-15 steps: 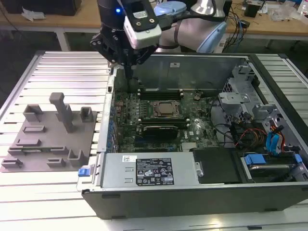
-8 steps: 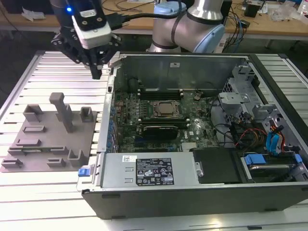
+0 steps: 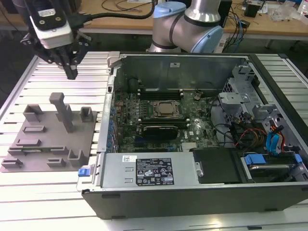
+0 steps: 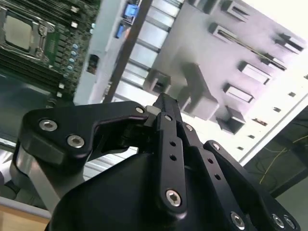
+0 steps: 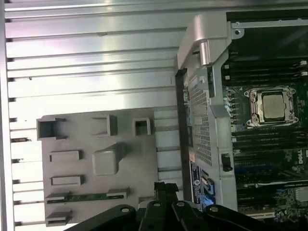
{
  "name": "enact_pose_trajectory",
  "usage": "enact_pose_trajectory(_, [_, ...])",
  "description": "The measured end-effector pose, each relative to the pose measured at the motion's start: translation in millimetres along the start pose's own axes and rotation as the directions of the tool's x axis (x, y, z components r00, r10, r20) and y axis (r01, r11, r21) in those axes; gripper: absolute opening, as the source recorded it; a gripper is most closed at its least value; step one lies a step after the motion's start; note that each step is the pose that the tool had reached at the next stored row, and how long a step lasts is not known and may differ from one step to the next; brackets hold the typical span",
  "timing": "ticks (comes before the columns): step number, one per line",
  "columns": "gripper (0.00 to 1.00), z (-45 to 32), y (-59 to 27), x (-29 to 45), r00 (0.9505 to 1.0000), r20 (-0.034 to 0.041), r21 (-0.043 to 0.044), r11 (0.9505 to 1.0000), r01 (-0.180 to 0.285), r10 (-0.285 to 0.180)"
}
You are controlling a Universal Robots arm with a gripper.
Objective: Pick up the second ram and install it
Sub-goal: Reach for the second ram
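Observation:
The second ram (image 5: 86,196) is a slim green stick lying in a long slot of the grey fixture plate (image 3: 48,137), near the plate's front edge (image 3: 41,150). The second wrist view shows it as a thin strip (image 4: 250,48). My gripper (image 3: 71,73) hangs high over the slatted table, near the plate's right edge and well apart from the ram. Its black fingers (image 4: 166,108) are pressed together with nothing between them; they also show in the first wrist view (image 5: 166,187). The open computer case (image 3: 192,192) lies at the exterior view's right, its motherboard (image 3: 159,120) exposed.
Upright grey blocks stand on the fixture plate, the tallest a post (image 3: 61,109) near its middle. The case wall (image 3: 111,86) rises just beside the plate. Inside the case are a processor socket (image 3: 166,108), memory slots (image 3: 159,91), cables and blue drive clips (image 3: 269,144).

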State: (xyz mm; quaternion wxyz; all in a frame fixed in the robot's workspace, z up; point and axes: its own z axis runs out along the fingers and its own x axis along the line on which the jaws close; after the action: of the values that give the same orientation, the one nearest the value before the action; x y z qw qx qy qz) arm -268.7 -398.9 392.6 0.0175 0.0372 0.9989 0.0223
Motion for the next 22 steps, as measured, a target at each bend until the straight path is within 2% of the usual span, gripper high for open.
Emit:
enact_pose_trajectory(1, [0.08, -0.1, -0.3, 4.7, 1.0000, 0.0001, 0.0001, 1.0000, 0.000, 0.000])
enact_pose_trajectory(3, [0.08, -0.4, -1.4, 18.9, 1.0000, 0.0005, -0.0001, 1.0000, 0.000, 0.000])
enact_pose_trajectory(4, [0.08, -0.5, -1.7, 22.8, 1.0000, 0.0006, -0.0001, 1.0000, 0.000, 0.000])
enact_pose_trajectory(7, [0.08, -1.3, -3.8, 51.2, 1.0000, 0.0012, 0.0000, 1.0000, 0.000, 0.000])
enact_pose_trajectory(12, [0.08, -2.0, -6.3, 84.8, 1.0000, 0.0017, -0.0001, 1.0000, 0.000, 0.000])
enact_pose_trajectory(13, [0.08, -2.2, -9.8, 90.2, 1.0000, 0.0016, -0.0002, 1.0000, 0.000, 0.000])
enact_pose_trajectory(15, [0.08, -2.5, -17.9, 91.7, 1.0000, 0.0017, -0.0001, 1.0000, 0.000, 0.000])
enact_pose_trajectory(17, [0.08, -2.9, -34.2, 91.8, 1.0000, 0.0020, 0.0032, 1.0000, 0.000, 0.000])
enact_pose_trajectory(19, [0.08, -3.0, -47.0, 90.8, 1.0000, 0.0027, 0.0121, 0.9999, 0.000, 0.000])
enact_pose_trajectory(20, [0.08, -2.9, -51.9, 90.5, 1.0000, 0.0034, 0.0222, 0.9998, 0.001, -0.001])
enact_pose_trajectory(22, [0.08, -2.8, -52.6, 90.4, 1.0000, 0.0035, 0.0242, 0.9997, 0.001, -0.001])
